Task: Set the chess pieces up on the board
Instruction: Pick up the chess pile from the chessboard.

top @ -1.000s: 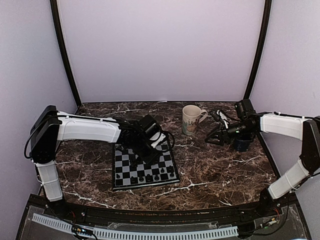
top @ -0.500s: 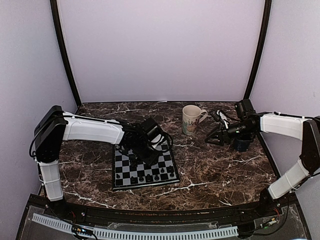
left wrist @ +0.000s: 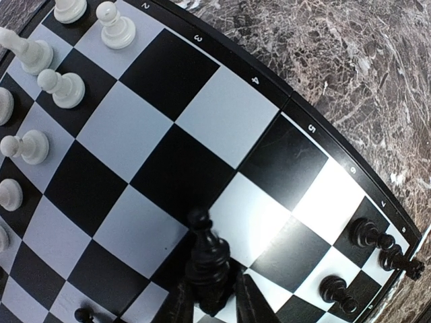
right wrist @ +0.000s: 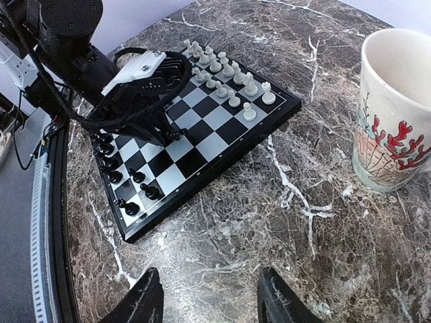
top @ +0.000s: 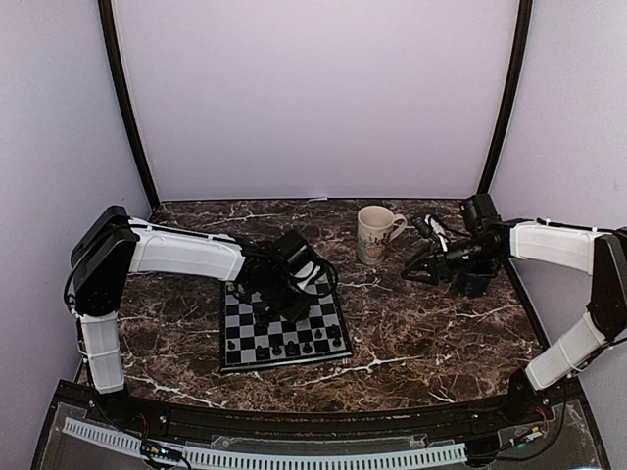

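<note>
Since a second ago the left arm's elbow has swung slightly right and the left gripper [top: 282,299] has eased a little nearer over the board [top: 315,318], which lies left of centre on the marble table [top: 431,333]; the right arm has barely shifted. Its jaws clamp a black piece [left wrist: 207,256], tilted well over, above squares just short of the black rows [top: 294,348]; whether its base touches cannot be told. White pieces [left wrist: 64,87] line the far side. The right gripper [right wrist: 212,303] hangs spread open, empty, near the mug [right wrist: 397,108]. Release looks close.
</note>
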You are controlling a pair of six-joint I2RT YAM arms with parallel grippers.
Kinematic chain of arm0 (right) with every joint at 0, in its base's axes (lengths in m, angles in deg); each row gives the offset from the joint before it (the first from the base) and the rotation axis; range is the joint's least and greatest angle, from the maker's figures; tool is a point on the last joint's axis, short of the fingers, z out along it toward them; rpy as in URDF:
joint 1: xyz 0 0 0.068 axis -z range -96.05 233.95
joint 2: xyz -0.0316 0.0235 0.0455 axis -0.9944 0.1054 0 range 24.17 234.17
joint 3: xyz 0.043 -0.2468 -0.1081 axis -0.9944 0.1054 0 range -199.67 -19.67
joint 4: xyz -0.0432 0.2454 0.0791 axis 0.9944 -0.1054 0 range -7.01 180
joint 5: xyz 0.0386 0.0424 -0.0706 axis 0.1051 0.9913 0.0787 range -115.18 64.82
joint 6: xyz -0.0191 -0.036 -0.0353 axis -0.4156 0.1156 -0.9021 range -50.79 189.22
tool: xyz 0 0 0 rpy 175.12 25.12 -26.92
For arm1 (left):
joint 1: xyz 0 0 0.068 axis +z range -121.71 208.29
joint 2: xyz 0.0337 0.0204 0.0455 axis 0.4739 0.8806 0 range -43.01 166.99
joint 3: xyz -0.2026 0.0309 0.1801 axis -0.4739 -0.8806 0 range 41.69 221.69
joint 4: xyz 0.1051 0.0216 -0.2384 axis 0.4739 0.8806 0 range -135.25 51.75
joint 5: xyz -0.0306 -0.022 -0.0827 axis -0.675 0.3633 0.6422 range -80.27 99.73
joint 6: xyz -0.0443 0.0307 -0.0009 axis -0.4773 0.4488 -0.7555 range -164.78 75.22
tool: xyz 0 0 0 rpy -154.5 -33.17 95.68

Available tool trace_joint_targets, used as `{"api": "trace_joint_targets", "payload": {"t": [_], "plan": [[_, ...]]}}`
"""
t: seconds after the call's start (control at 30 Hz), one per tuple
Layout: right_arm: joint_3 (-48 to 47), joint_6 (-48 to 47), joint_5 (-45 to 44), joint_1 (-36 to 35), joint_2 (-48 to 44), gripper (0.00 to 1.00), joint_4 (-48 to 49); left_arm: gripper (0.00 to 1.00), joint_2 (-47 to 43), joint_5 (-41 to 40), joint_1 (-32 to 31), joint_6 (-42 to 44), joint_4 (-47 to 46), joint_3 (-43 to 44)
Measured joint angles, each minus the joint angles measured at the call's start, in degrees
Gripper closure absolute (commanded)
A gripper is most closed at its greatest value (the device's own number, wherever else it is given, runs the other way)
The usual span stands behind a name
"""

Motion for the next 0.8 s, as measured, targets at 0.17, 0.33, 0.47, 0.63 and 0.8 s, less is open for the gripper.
{"api": "trace_joint_targets", "payload": {"t": [0.17, 0.33, 0.47, 0.63, 0.8], "plan": [[-0.4, 0.0, 0.3, 0.0, 0.0, 0.52, -0.2, 0.86, 0.1, 1.1, 0.4, 0.2, -0.4, 0.0], [-1.0, 0.1, 0.9, -0.1, 0.2, 0.52, -0.7, 0.88, 0.2, 2.5, 0.9, 0.6, -1.1, 0.2], [-3.6, 1.0, 0.7, -1.0, 1.7, 0.54, -1.9, 0.89, -0.3, 2.7, 1.0, 1.3, -2.4, -0.8], [-11.1, 3.2, 0.0, -3.6, 6.4, 0.56, -4.2, 0.89, -4.2, 3.0, 1.1, 2.3, -6.5, -7.0], [-17.6, 6.4, 0.5, -7.0, 12.2, 0.58, -6.4, 0.89, -8.8, 4.2, 1.2, 3.3, -12.5, -14.7]]}}
